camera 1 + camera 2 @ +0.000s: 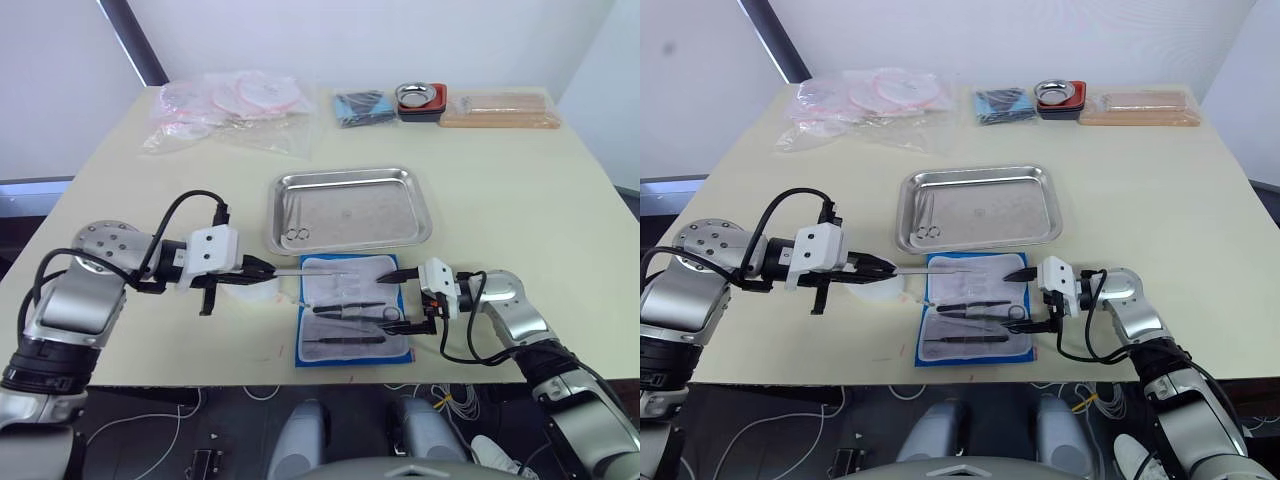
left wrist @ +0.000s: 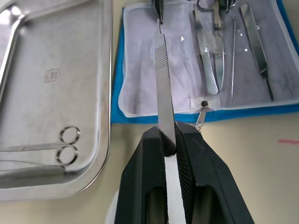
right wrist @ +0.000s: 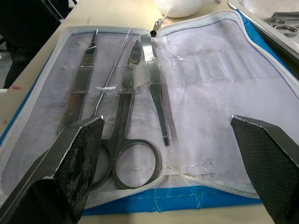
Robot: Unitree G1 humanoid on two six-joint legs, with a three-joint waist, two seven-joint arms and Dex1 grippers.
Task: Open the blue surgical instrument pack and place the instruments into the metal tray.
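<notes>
- The pack [image 1: 353, 310] lies unzipped and flat at the near edge of the table [image 1: 520, 190], lining up, just in front of the tray [image 1: 420, 215].
- Left gripper [image 2: 169, 140] is pinched tight on one end of a flat straight handle [image 2: 162, 79], which looks like a scalpel handle with a ribbed grip. The tool sticks out level over the pack's far half, above the lining rather than lying on it.
- Right gripper [image 3: 168, 135] is spread wide with nothing in it, fingers on either side of the pack's right end, hovering just over it.
- Still in the pack, side by side under the clear pockets: scissors [image 3: 128, 140], a thin probe [image 3: 112, 77], another flat handle [image 3: 79, 88] and tweezers [image 3: 156, 88].
- The tray already has ring-handled forceps [image 2: 42, 149] along its left side, rings pointing at the near left corner. Could be one or two pieces, can't really tell.
- Back of the table: clear bags of tubing [image 1: 235, 105] on the left, a small blue packet [image 1: 362, 106], a steel bowl on a red base [image 1: 420, 97] and a tan pack [image 1: 500, 110] on the right, all well away from the tray.
</notes>
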